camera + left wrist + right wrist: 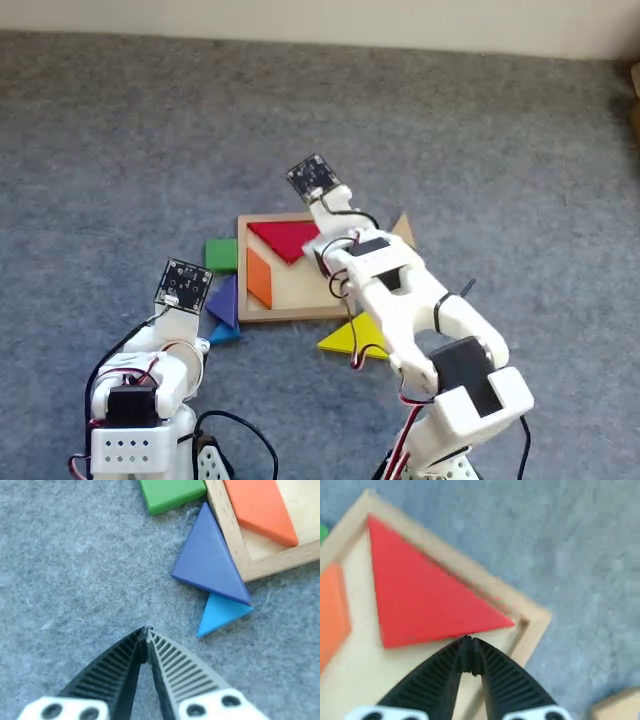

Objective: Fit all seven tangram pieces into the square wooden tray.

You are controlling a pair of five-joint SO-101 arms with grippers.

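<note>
The square wooden tray [290, 316] lies mid-table with a red triangle [285, 238] in its far part and an orange piece [258, 277] along its left side. My right gripper [470, 652] is shut and empty just above the tray floor, its tips at a short edge of the red triangle [420, 605]. Outside the tray's left rim [260, 567] lie a green square [170, 492], a dark blue triangle [210, 560] and a small light blue triangle [220, 614]. My left gripper [147, 635] hovers shut over bare carpet, short of the light blue triangle.
A yellow triangle [355, 337] lies on the carpet at the tray's near right corner, partly under the right arm [400, 290]. A tan triangle [403, 230] sits to the right of the tray. Grey carpet stretches open beyond the tray.
</note>
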